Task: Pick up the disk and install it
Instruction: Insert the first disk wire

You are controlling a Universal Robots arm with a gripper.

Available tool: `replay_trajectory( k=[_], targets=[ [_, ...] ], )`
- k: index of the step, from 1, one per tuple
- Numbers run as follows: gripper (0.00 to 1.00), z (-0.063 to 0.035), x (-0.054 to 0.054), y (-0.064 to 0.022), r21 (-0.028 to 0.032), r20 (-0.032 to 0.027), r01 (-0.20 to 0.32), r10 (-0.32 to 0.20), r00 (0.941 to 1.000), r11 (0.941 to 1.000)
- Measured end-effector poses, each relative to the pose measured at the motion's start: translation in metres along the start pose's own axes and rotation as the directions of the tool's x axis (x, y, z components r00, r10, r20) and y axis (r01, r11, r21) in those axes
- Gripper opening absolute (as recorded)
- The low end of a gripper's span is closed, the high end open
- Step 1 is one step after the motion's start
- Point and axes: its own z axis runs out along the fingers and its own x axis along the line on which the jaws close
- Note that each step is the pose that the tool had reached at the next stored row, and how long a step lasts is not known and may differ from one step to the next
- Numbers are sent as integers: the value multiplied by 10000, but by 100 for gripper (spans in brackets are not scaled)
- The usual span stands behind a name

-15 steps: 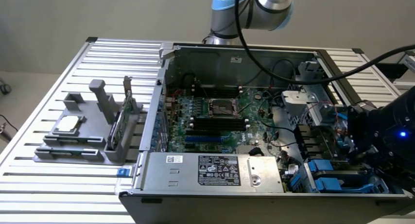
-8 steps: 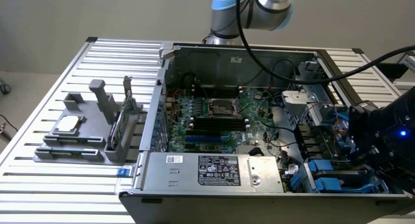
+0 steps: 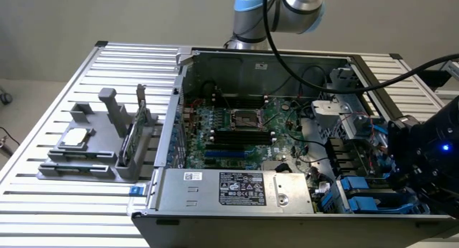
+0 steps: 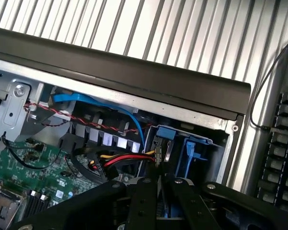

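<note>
Insertion step is proceeding, judging by position. The black end effector [image 4: 161, 186] is standing narrow, gripping the silver-grey, blue-railed disk [image 4: 163, 143] edge-on at the blue plastic drive bay [image 3: 355, 197], at 4 o'clock of the open computer case [image 3: 287, 229]. Seating is calling for square alignment, clear of the red-yellow cables [image 4: 127, 157].

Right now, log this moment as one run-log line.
gripper: at drive bay, corner of open computer case | bay: blue bracket, red-yellow cable alongside | held item: cannot tell
</note>
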Motion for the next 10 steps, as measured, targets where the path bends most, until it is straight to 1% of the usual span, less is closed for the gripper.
replay_trajectory(
  k=[6, 10],
  targets=[
    [16, 0, 7, 2, -1, 6, -8, 8, 10000, 10000],
    [16, 4, 21, 4, -30, 41, -175, 175, 9998, 9998]
  ],
)
